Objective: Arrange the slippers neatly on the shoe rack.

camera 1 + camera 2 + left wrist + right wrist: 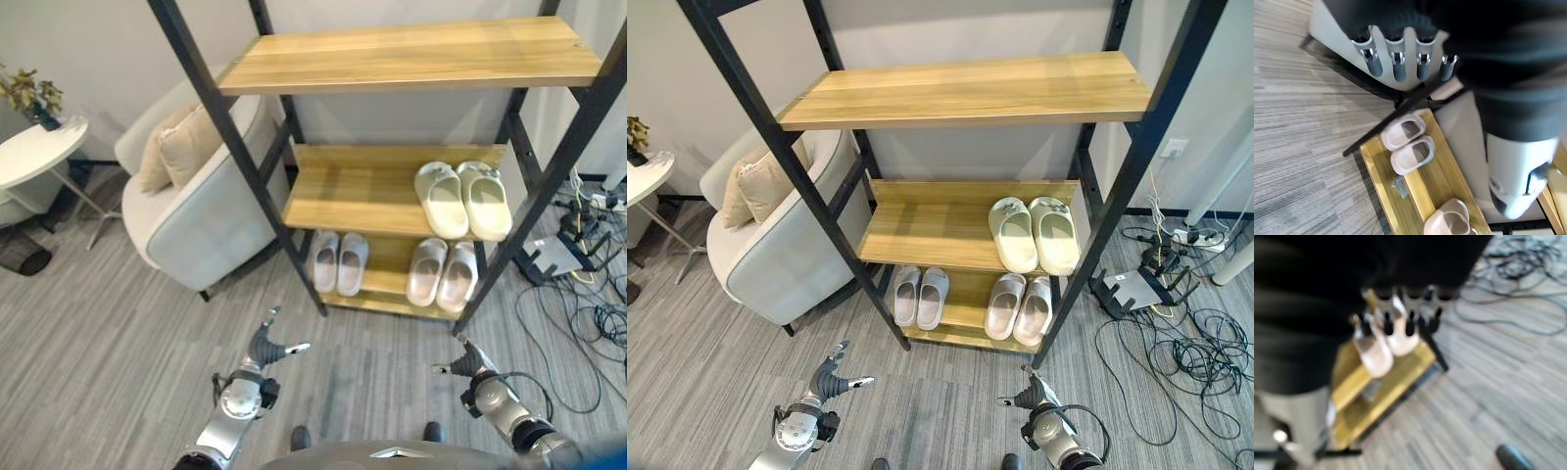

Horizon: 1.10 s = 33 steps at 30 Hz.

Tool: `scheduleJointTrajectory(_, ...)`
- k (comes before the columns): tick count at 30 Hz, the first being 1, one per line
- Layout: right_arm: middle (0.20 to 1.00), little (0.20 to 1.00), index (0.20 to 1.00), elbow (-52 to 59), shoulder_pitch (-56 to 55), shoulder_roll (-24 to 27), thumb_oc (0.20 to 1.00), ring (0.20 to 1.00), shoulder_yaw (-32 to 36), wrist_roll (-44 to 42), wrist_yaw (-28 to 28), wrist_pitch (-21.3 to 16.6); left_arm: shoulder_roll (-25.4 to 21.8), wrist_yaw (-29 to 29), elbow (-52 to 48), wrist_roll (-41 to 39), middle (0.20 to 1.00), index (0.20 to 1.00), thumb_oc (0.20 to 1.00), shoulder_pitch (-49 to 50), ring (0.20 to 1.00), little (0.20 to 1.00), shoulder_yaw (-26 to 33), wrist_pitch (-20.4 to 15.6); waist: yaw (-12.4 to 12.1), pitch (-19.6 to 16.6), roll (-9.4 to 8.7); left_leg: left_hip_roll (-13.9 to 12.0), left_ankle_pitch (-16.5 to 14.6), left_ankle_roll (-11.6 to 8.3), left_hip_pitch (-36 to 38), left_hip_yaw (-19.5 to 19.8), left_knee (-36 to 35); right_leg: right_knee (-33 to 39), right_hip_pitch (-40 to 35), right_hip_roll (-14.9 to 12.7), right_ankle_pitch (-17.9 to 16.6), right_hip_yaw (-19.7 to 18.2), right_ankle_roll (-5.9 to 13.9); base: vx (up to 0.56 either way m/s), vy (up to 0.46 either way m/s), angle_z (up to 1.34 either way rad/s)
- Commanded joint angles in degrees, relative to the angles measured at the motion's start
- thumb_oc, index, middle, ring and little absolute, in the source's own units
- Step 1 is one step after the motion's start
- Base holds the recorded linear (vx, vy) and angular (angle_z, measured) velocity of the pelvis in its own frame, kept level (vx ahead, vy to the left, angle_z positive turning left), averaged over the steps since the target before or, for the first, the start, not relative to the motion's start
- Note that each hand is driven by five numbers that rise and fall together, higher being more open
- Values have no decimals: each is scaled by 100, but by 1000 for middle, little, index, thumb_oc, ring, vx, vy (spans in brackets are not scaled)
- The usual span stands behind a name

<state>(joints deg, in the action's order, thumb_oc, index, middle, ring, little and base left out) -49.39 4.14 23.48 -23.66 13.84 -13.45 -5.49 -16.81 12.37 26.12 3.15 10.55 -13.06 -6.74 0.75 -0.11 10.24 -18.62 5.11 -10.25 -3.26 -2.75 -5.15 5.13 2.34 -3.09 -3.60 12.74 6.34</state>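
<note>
Shoe rack (402, 59), black frame w/ wooden shelves, is seen directly ahead of both hands. All slippers are already on it: cream pair (462, 199) on mid shelf, right side; grey pair (339, 262) on bottom shelf, left; pink-beige pair (442, 274) on bottom shelf, right. Each pair is laid side by side, touching or nearly so, long axes running front-to-back, heels toward the robot. Left hand (269, 346) is held low over the floor, fingers spread and straight, nothing in it; the grey pair lies up and ahead of it, slightly to the right, past the rack's slanted front leg. Right hand (468, 361) is held low near the rack's front right leg, fingers loosely extended, empty; the pink-beige pair is just ahead of it, so the right is the nearer hand for that pair and for the cream pair above. Task is judged near done or done; at most a small straightening is left. Obstacles: slanted frame legs cross both approach lines. Nearby: armchair (201, 211) w/ cushion (181, 145) left of rack, round white side table (34, 152) far left, tangle of cables (578, 323) on floor to the right. Small unidentified item (1399, 185) is noted on bottom shelf between the pairs.
</note>
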Motion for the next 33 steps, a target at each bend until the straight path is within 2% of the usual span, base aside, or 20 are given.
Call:
scheduleJointTrajectory(1, 1000, 1000, 1000, 542, -701, 630, 1000, 1000, 128, 380, 237, -314, -417, -84, 142, 202, 1000, 1000, 1000, 167, 1000, 1000, 235, -248, 123, -313, -375, -302, 967, -357, -535, 31, 15, -403, 230, -476, 252, -29, 683, 0, 0, 0)
scheduleJointTrajectory(6, 1000, 1000, 1000, 1566, -1022, 1171, 1000, 1000, 258, 722, 421, -484, -447, -229, 172, 192, 1000, 1000, 1000, 451, 1000, 1000, 381, -265, 248, -202, -362, -327, 980, -343, -618, 43, 15, -426, 341, -438, 259, -81, 690, 0, 0, 0)
scheduleJointTrajectory(7, 1000, 1000, 1000, 2070, -1545, 1711, 1000, 1000, 692, 440, 735, -685, -457, -256, 181, 253, 1000, 1000, 1000, 544, 1000, 1000, 527, -304, 315, -187, -370, -346, 981, -352, -619, 44, 15, -437, 361, -432, 264, -92, 699, 0, 0, 0)
scheduleJointTrajectory(8, 1000, 1000, 1000, 1652, -1467, 1892, 1000, 1000, 648, 367, 578, -764, -501, -294, 316, 194, 1000, 1000, 1000, 457, 1000, 1000, 493, -325, 316, -198, -368, -358, 986, -358, -648, 51, 15, -440, 391, -424, 256, -85, 708, -19, -18, 4)
scheduleJointTrajectory(11, 1000, 1000, 1000, 587, -354, 1264, 1000, 1000, 155, 296, 447, -506, -472, -211, 452, 200, 1000, 1000, 1000, 183, 1000, 1000, 231, -300, 208, -160, -331, -339, 990, -347, -724, 132, 15, -469, 429, -433, 261, -67, 688, -18, 0, -4)
scheduleJointTrajectory(14, 1000, 1000, 1000, 179, -113, 1047, 1000, 1000, 125, 221, 263, -518, -353, -165, 493, 138, 1000, 1000, 1000, 68, 1000, 1000, 164, -303, 163, -96, -305, -330, 991, -336, -755, 162, 15, -495, 452, -433, 275, -44, 671, -26, -3, 6)
scheduleJointTrajectory(23, 1000, 1000, 1000, -268, 662, 940, 1000, 1000, -20, 3, 91, -561, -304, -97, 569, 154, 1000, 1000, 1000, -187, 1000, 1000, -111, -270, 96, 139, -234, -308, 994, -309, -910, 228, 15, -597, 651, -446, 263, -47, 659, -31, 1, 2)
scheduleJointTrajectory(33, 1000, 1000, 1000, -102, 1303, 914, 1000, 1000, -373, 195, -26, -516, -385, -63, 422, 110, 1000, 1000, 1000, -271, 1000, 1000, -211, -299, -7, 375, -231, -231, 1003, -261, -1103, 270, 15, -701, 906, -505, 196, -51, 687, -23, 6, 2)
